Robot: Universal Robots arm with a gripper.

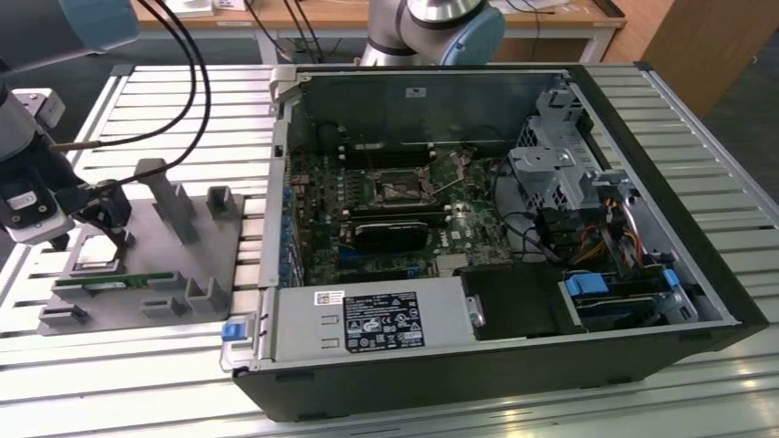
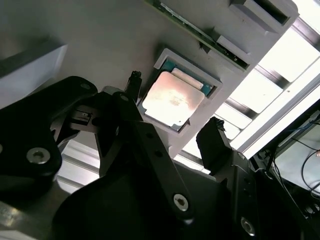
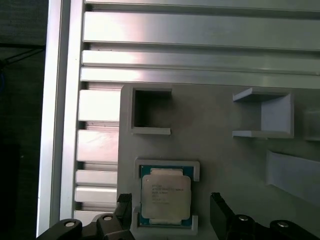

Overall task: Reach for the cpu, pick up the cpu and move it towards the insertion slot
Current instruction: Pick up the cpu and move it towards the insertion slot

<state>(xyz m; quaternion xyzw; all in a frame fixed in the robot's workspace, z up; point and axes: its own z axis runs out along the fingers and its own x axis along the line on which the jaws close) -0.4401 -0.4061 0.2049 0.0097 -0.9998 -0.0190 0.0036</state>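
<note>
Light, stiff and likely fragile, the cpu [image 3: 165, 198] near the tray [image 3: 215, 160] edge suits a side-edge hold; the jaws stand apart astride it.

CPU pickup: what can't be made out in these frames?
- Exterior view: insertion slot too small to tell its lever's position.
- First wrist view: end effector, open astride the cpu, is cut off by the picture's edge.
- Second wrist view: end effector's linkage hides part of the grey tray.
</note>
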